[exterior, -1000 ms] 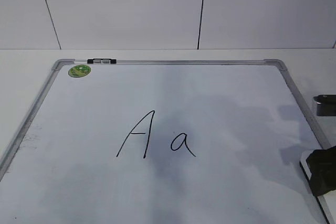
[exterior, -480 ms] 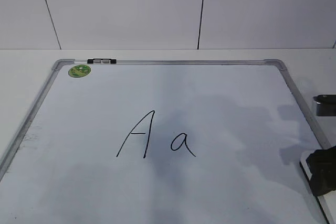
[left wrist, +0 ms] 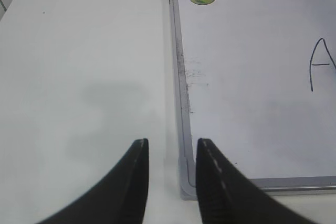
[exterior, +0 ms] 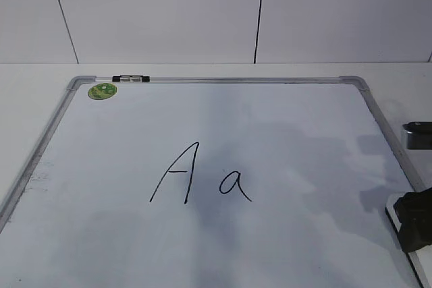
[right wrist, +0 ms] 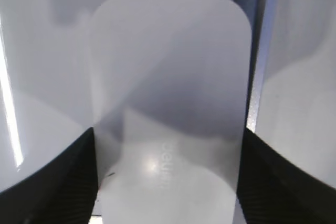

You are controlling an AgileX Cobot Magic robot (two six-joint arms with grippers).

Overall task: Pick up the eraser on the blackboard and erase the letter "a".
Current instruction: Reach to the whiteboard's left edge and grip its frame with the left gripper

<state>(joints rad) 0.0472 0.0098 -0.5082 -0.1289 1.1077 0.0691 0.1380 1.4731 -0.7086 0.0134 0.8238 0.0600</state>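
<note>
Hovering off the blackboard (left wrist: 252, 82)'s left frame, the left gripper (left wrist: 170, 153) holds its fingers narrowly apart over bare table (left wrist: 84, 77), gripping nothing. On the board, capital "A" (exterior: 174, 173) sits left of the letter "a" (exterior: 234, 185), with open white surface all round. At the board's right edge, the right gripper (right wrist: 168, 182) brackets the eraser (right wrist: 168, 108), seemingly touching both sides.

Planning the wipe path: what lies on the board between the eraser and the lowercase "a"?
Nothing: the exterior view shows bare blackboard between the eraser and the letter "a".
</note>
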